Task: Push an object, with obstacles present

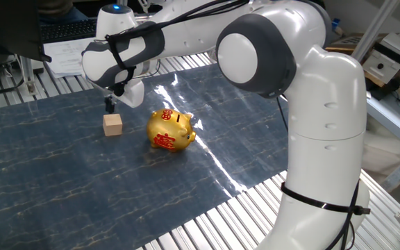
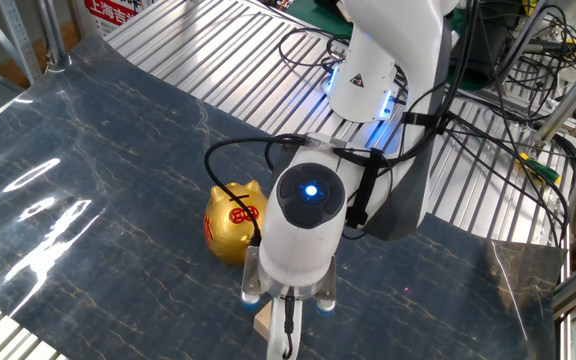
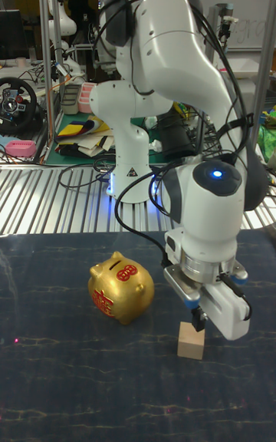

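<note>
The object, a small tan wooden cube point(image 1: 112, 124), rests on the dark marbled mat, left of the obstacle, a shiny gold piggy bank point(image 1: 171, 130) with red markings. My gripper point(image 1: 110, 105) hangs just behind and above the cube, its dark fingers together with nothing between them, not visibly touching it. In the tall fixed view the gripper point(image 3: 201, 319) sits directly over the cube point(image 3: 191, 340), with the piggy bank point(image 3: 120, 288) to its left. The other fixed view shows the piggy bank point(image 2: 230, 222) and only a corner of the cube point(image 2: 262, 322) under my wrist.
The dark mat point(image 1: 61, 180) lies on a ribbed metal table point(image 1: 207, 222). My arm's white base point(image 1: 325, 160) stands at the right. Papers and a keyboard point(image 1: 68, 31) lie behind the mat. Cables point(image 2: 508, 120) run behind the base.
</note>
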You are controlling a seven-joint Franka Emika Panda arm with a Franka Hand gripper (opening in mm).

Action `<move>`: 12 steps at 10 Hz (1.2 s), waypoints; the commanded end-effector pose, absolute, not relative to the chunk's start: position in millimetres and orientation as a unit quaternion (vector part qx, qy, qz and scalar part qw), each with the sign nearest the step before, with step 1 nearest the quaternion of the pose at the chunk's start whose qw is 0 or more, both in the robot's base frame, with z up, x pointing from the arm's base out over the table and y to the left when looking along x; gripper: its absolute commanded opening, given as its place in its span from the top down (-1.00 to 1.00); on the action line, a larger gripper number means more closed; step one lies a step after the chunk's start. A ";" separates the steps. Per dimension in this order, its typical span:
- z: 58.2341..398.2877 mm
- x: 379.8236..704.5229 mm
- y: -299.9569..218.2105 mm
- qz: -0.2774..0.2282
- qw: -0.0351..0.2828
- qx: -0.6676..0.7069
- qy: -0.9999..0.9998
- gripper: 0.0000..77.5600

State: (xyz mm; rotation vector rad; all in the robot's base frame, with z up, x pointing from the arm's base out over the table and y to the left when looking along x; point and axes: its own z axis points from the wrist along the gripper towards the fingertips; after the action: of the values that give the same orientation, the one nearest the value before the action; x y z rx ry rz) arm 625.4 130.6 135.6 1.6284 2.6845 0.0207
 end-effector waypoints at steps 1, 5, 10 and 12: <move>140.7 641.9 130.3 0.010 0.001 0.534 0.845 1.00; 125.0 661.5 133.1 0.012 0.018 0.541 0.841 1.00; 113.1 664.5 131.9 0.020 0.032 0.541 0.840 1.00; 108.5 665.3 132.0 0.023 0.036 0.543 0.839 1.00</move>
State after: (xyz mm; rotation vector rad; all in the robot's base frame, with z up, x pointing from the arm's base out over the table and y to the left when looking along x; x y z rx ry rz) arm 663.4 132.4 110.8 1.6674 2.5889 0.0593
